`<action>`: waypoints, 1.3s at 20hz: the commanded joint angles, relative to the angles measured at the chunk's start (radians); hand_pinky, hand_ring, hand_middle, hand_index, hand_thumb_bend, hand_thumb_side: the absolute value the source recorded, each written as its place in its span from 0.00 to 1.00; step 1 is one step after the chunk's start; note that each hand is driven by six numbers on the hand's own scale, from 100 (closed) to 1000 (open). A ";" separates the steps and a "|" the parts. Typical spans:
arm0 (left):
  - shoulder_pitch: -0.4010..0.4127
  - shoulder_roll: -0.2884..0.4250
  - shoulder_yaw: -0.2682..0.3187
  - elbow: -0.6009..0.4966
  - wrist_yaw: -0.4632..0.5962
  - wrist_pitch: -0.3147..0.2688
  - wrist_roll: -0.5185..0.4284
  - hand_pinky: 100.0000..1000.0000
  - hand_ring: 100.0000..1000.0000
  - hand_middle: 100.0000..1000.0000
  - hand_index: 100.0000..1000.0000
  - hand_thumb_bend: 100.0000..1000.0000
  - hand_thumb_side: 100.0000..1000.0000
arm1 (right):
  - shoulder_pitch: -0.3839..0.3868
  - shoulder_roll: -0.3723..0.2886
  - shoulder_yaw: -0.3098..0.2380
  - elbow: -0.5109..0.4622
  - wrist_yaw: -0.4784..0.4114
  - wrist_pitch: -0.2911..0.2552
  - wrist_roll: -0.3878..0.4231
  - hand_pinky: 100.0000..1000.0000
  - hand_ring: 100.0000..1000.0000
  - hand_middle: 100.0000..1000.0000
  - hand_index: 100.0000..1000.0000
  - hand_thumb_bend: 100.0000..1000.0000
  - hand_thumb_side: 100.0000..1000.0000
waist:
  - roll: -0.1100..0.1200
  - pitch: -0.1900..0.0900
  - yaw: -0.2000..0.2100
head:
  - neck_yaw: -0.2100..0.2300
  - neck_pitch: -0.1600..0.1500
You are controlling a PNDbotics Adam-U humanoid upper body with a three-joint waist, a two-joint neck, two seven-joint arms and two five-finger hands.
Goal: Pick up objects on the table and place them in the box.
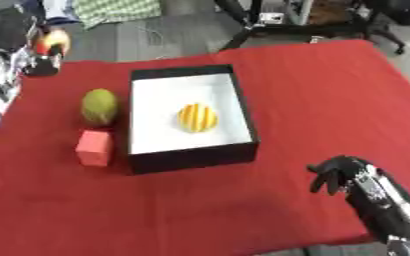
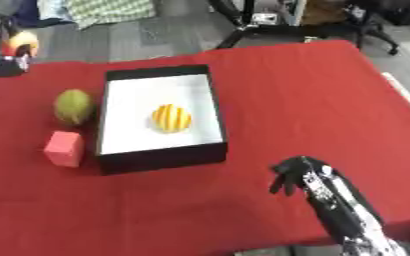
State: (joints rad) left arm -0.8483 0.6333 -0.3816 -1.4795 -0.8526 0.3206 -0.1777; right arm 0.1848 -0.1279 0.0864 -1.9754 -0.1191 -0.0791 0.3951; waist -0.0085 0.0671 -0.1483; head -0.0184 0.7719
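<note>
Left eye view: green fruit (image 1: 99,106) and red block (image 1: 95,147) beside box (image 1: 191,157) holding striped yellow ball (image 1: 197,117); right hand (image 1: 341,173) fingers curled, empty, above tabletop (image 1: 331,100).

**Two head-mounted eyes, angled down at the bench**

Set high in the head, side by side, facing forward and down across the red bench (image 1: 313,90). Near enough to fill most of each view with cloth, floor and chair legs beyond the far edge. Nearly identical overlap: black box (image 1: 191,157), right hand (image 2: 292,175) low on the right. Shifted sideways between eyes, box lying further left in the right eye view.
</note>
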 commanded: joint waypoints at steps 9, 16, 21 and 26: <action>-0.035 -0.118 -0.209 -0.212 -0.002 -0.128 -0.348 0.61 0.36 0.27 0.52 0.00 0.08 | -0.018 -0.012 0.001 -0.020 -0.007 0.001 0.005 0.87 0.44 0.23 0.57 0.00 0.71 | -0.001 -0.011 -0.015 | -0.001 -0.002; -0.006 -0.215 -0.228 0.013 -0.124 -0.157 -0.303 0.73 0.63 0.62 0.80 0.04 0.11 | -0.023 -0.010 0.001 -0.021 -0.011 0.002 0.006 0.87 0.44 0.23 0.57 0.00 0.72 | -0.004 -0.005 -0.022 | -0.003 -0.002; 0.010 -0.231 -0.216 0.106 -0.197 -0.178 -0.288 0.81 0.77 0.82 0.93 0.19 0.62 | -0.024 -0.009 0.002 -0.021 -0.010 0.003 0.007 0.87 0.44 0.23 0.57 0.00 0.71 | -0.004 -0.004 -0.021 | -0.006 -0.002; 0.022 -0.139 -0.179 -0.052 -0.092 -0.177 -0.328 0.81 0.75 0.81 0.94 0.03 0.63 | -0.023 -0.010 -0.002 -0.020 -0.008 0.003 0.005 0.87 0.44 0.23 0.57 0.00 0.72 | 0.001 -0.006 -0.019 | -0.011 -0.002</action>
State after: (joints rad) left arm -0.8110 0.4486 -0.5842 -1.4782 -0.9728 0.1440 -0.4936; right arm 0.1676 -0.1279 0.0869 -1.9754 -0.1256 -0.0752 0.4006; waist -0.0083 0.0674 -0.1677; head -0.0250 0.7719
